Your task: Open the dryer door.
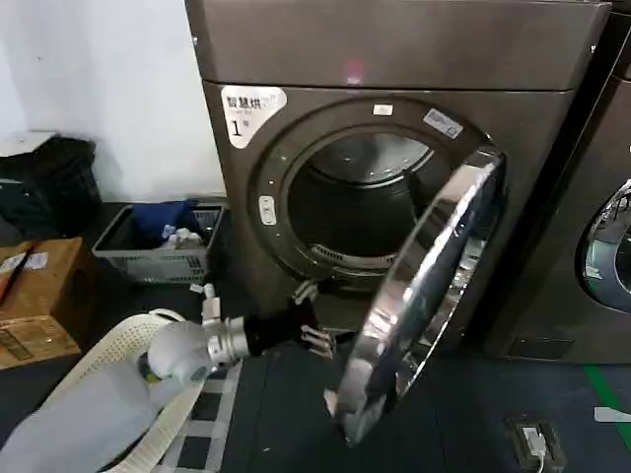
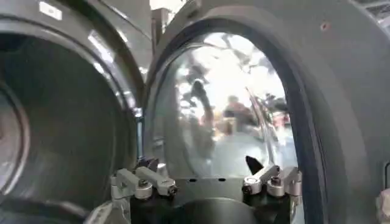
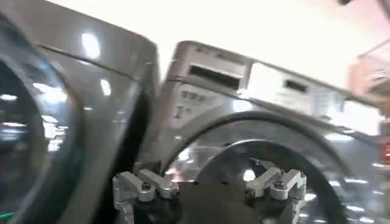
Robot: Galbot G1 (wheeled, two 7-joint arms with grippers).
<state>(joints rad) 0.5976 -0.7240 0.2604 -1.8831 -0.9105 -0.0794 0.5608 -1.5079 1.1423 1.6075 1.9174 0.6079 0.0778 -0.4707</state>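
Head view: the dryer (image 1: 414, 69), brown-grey with a white "1" label (image 1: 251, 110) at its upper left, stands in the middle with its round drum opening (image 1: 360, 212) uncovered.
Dryer door: the dryer door (image 1: 426, 296) is swung well out from the front, hinged on the right side of the opening, its chrome rim edge-on to the camera.
Left gripper: the left gripper (image 1: 314, 317) is low in front of the drum opening, just beside the door's inner face; its fingers are spread apart and grip nothing.
Left wrist view: the left gripper (image 2: 204, 179) points at the door's grey inner face and glass (image 2: 225, 103), with the drum (image 2: 61, 122) to one side.
Right gripper: the right gripper (image 3: 207, 182) is held up near the neighbouring machine (image 3: 274, 103), fingers apart, holding nothing.
Floor: a grey basket (image 1: 163, 258) and a cardboard box (image 1: 44, 296) sit left of the dryer.
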